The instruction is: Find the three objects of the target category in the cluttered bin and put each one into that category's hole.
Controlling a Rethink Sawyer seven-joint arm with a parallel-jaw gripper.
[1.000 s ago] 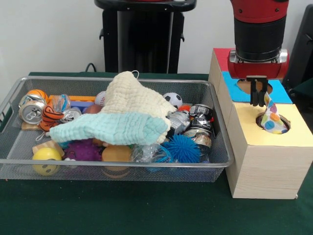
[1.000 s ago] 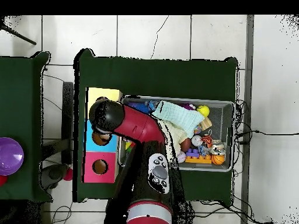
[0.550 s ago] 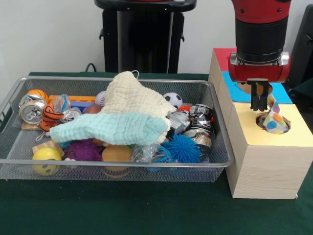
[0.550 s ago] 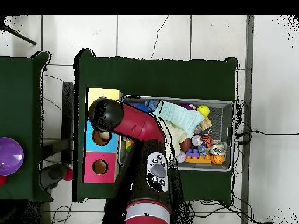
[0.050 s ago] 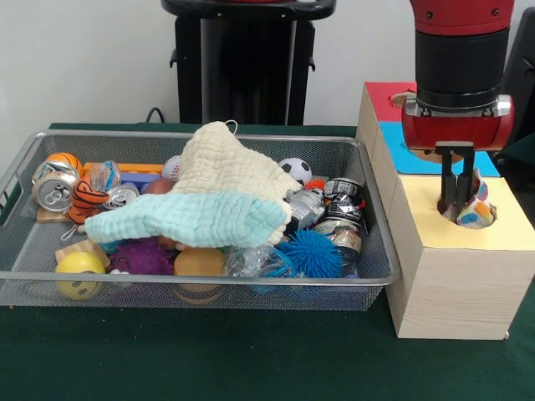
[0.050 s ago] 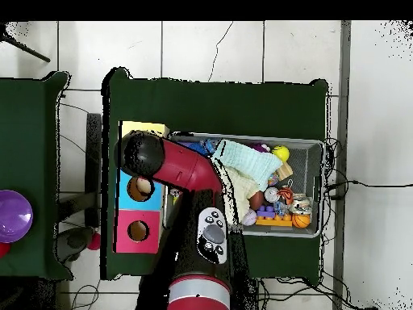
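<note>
Over the box's (image 5: 456, 267) yellow hole, the gripper (image 5: 456, 199) is seen with fingers close together, dipped in beside a spotted cloth (image 5: 476, 213) mostly sunk inside; grip on it cannot be confirmed. Left of the box, the bin (image 5: 33, 255) is topped by a big cloth (image 5: 219, 196) covering balls and cans.

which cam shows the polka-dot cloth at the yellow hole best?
Front view. The polka-dot cloth sits partly in the yellow hole, right beside the pincer. In the overhead view the arm covers that end of the box, so cloth and hole are both hidden.
</note>
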